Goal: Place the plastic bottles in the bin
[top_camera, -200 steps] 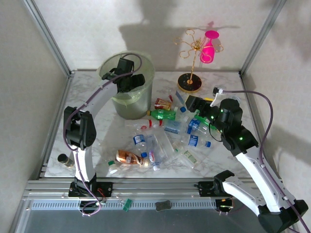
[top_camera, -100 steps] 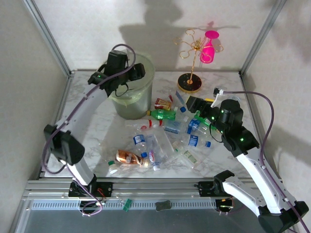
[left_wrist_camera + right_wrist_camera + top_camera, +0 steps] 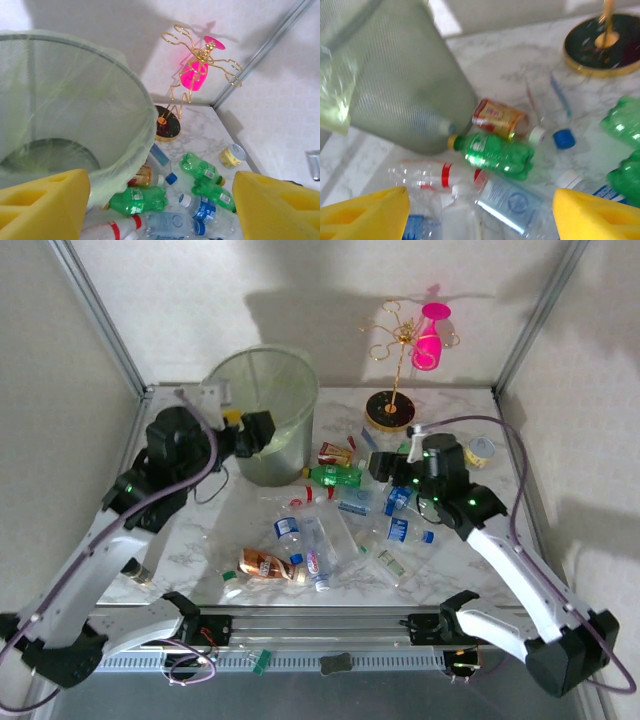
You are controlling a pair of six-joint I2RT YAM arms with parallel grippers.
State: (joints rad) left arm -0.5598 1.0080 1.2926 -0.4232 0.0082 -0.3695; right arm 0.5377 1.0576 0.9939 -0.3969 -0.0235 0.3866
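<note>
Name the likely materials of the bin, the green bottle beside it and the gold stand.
Bin: fine wire mesh, probably metal; light passes through its wall.
Green bottle: tinted glossy plastic, with bright highlights.
Gold stand: thin shiny wire, seemingly metal.

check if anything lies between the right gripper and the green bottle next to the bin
Nothing stands over it. In the right wrist view the green bottle lies exposed ahead of the right gripper, though clear bottles crowd its near side.

Grey-green mesh bin (image 3: 288,443), green bottle (image 3: 335,476), pink cup (image 3: 429,344)
</note>
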